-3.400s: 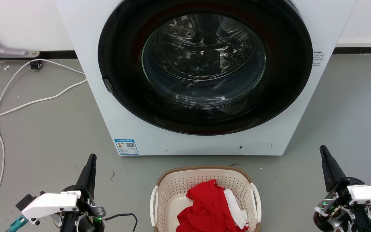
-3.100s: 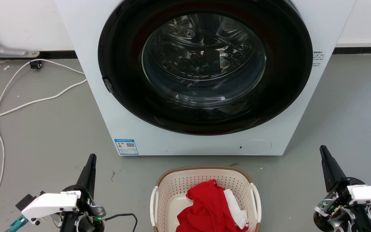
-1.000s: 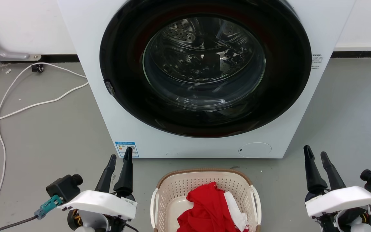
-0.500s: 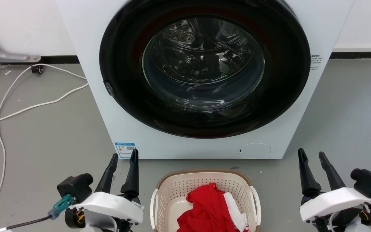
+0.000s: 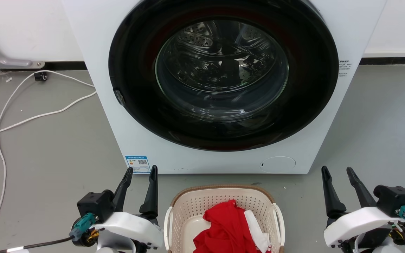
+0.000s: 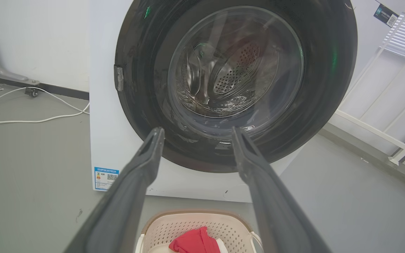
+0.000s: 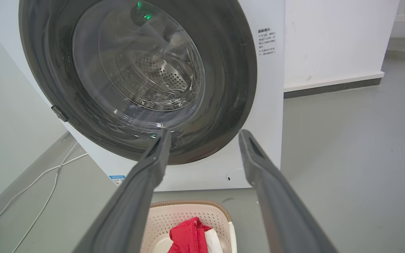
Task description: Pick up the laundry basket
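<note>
The laundry basket (image 5: 195, 205), cream perforated plastic with a brown woven-look rim and white side handles, stands on the floor at the bottom centre of the head view, with red and white cloth (image 5: 229, 228) inside. My left gripper (image 5: 141, 171) is open just left of the basket, fingers pointing at the washer. My right gripper (image 5: 336, 170) is open further off to the basket's right. Neither touches the basket. The left wrist view shows the laundry basket (image 6: 174, 226) below my left gripper (image 6: 195, 131). The right wrist view has the laundry basket (image 7: 174, 214) under my right gripper (image 7: 204, 133).
A white front-loading washing machine (image 5: 202, 161) with a closed dark round door (image 5: 223, 73) stands right behind the basket. White cables (image 5: 23, 116) trail over the grey floor at the left. A white rail frame (image 6: 381, 133) stands to the right of the washer.
Both grippers have turned from edge-on to showing two spread fingers and have drawn inward toward the basket; the left now sits close beside it. The camera has shifted slightly.
</note>
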Controlling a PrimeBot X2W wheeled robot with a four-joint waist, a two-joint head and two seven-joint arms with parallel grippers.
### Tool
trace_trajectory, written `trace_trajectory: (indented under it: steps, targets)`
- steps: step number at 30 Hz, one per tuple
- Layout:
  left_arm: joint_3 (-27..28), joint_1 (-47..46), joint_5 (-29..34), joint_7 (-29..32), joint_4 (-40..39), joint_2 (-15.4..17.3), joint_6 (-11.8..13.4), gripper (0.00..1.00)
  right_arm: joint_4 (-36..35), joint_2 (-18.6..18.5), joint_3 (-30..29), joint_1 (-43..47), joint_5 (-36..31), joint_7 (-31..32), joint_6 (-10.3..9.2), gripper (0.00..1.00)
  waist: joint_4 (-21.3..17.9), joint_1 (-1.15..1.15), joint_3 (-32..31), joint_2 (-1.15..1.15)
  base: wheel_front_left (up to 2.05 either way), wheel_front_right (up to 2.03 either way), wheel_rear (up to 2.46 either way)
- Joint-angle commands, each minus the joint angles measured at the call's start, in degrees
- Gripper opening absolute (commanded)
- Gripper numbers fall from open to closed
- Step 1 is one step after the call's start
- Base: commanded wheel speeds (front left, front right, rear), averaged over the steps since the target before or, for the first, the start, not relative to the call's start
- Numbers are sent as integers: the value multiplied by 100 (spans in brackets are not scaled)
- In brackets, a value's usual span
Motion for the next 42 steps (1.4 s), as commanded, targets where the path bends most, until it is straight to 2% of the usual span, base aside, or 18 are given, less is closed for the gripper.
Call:
trace_trajectory:
  steps: [1,19,42]
  targets:
    - [-31,-119,212,-61,-16,17,32,100,-11,0,6,7,-209,-51,0,100,1,0,3,0,0,0,0]
    - [-149,-126,1098,-278,75,18,119,100,-36,1,24,59,-1097,-179,-1,100,-6,0,-10,0,0,0,0]
    - [-262,-121,1541,-511,261,19,137,100,-30,3,16,159,-1615,-343,-1,100,7,0,-35,0,0,0,0]
